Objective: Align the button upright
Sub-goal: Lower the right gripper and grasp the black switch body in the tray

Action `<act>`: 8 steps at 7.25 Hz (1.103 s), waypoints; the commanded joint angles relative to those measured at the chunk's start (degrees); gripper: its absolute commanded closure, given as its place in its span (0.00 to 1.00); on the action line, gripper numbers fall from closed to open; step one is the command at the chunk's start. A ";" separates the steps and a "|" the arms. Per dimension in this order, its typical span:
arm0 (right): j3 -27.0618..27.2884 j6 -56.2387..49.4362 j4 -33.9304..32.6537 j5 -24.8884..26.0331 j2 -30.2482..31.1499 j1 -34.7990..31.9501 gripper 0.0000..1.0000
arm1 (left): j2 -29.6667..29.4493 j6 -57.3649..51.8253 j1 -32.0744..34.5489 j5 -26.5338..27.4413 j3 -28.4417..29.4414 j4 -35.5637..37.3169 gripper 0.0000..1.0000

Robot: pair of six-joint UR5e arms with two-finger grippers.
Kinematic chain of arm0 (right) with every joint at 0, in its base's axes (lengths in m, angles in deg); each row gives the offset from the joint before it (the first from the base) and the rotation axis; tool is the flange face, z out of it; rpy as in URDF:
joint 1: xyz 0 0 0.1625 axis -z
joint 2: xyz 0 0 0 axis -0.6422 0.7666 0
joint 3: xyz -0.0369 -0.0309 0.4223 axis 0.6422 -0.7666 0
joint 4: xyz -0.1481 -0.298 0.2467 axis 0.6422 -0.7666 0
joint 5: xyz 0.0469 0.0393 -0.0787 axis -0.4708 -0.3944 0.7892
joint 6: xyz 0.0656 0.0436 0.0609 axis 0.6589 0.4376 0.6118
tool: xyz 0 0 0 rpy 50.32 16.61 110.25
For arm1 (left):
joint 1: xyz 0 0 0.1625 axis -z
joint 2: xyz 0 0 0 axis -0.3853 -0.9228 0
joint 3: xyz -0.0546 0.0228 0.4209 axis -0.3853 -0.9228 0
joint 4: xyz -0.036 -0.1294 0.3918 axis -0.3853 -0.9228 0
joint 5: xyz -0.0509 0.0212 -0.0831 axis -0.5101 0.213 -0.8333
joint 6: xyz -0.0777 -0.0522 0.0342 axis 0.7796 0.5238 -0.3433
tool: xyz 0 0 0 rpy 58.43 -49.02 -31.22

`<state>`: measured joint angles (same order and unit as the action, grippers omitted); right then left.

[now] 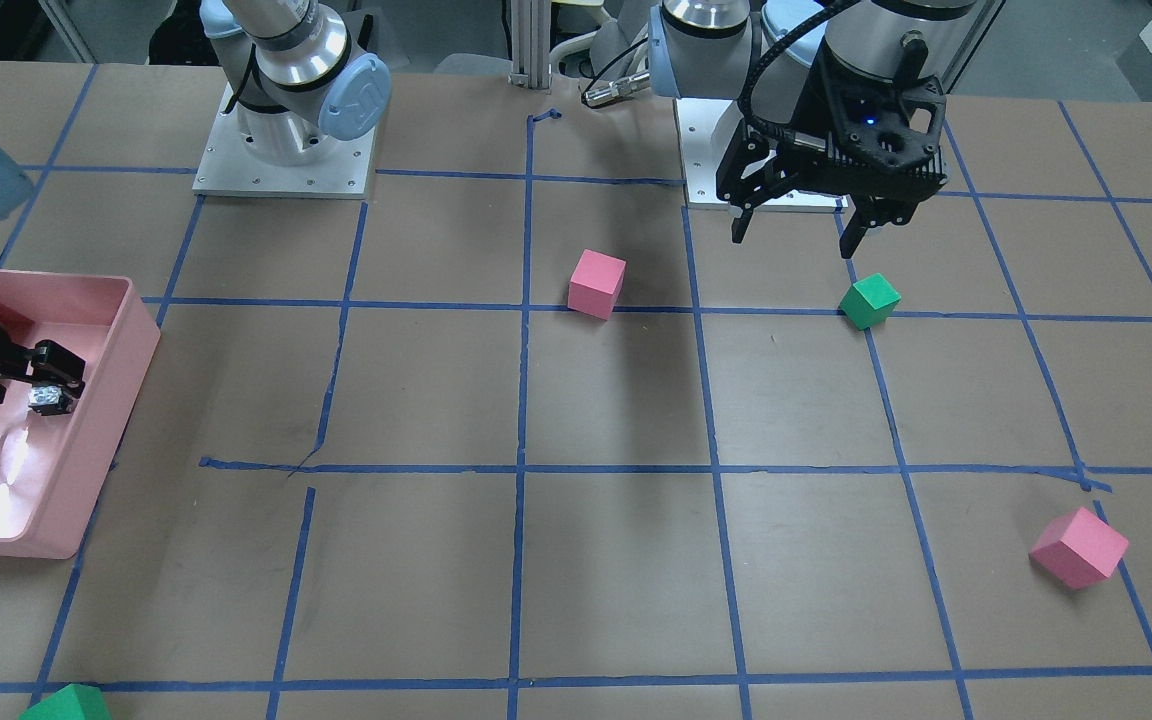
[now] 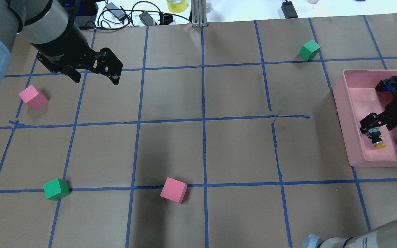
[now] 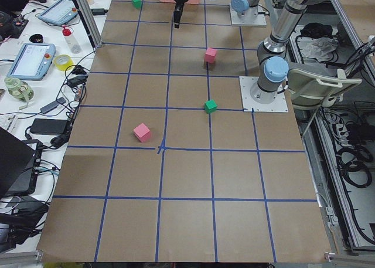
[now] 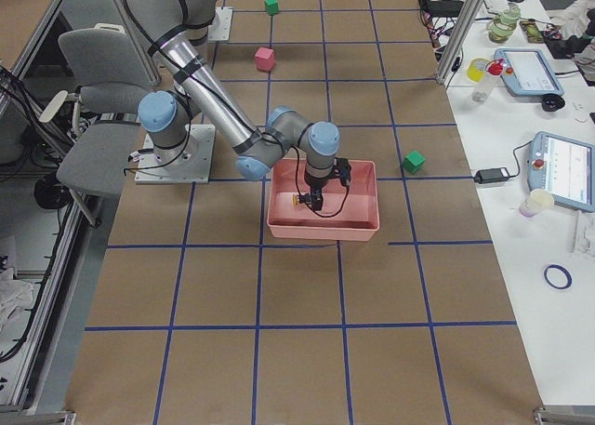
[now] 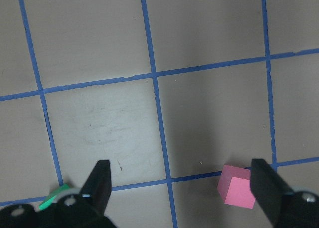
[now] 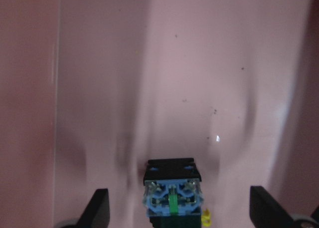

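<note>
A brown table (image 2: 240,148) gridded with blue tape (image 2: 204,151), a grey chair (image 4: 98,95) beside it.

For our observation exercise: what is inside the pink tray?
Inside the tray, the button appears to lie on its side on the floor. It sits between the open fingers of the right gripper. Nothing else shows, but the gripper covers some of the floor.

Brown table (image 2: 240,148), blue tape grid. Pink plastic tray (image 2: 341,110) at right edge. Two pink foam cubes (image 2: 173,190), two green foam cubes (image 2: 56,189) scattered well apart.
</note>
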<state>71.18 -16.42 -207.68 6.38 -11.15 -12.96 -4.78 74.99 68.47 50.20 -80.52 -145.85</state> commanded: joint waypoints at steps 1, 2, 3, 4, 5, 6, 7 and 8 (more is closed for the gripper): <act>0.58 0.03 0.03 0.15 -0.01 -0.08 0.00 | 0.03 0.00 -0.08 0.00 0.00 0.04 0.00; 1.28 0.03 0.03 0.32 -0.01 0.00 0.00 | 0.03 0.00 0.00 0.00 0.00 -0.05 0.00; 1.37 0.11 0.03 0.50 -0.01 0.00 0.02 | 0.03 0.00 0.00 0.00 0.00 -0.05 0.00; 1.20 0.03 0.03 0.67 -0.01 0.00 0.17 | 0.03 0.00 0.00 0.00 0.00 0.04 0.00; 1.37 0.03 0.30 3.37 -0.01 -0.08 0.49 | 0.03 0.00 0.00 0.00 0.00 -0.05 0.00; 1.29 0.38 0.47 3.75 -0.01 -0.09 0.62 | 0.03 0.00 0.00 0.00 0.00 -0.05 0.00; 0.85 0.64 0.56 3.58 0.08 0.00 0.67 | 0.03 0.00 0.00 0.00 0.08 -0.05 0.00; 0.58 0.64 0.65 3.92 0.26 -0.08 0.83 | 0.03 0.00 0.00 0.00 0.00 -0.05 0.00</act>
<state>72.12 -15.91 -207.15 9.93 -11.05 -13.01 -4.75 74.99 68.48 50.20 -80.50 -145.89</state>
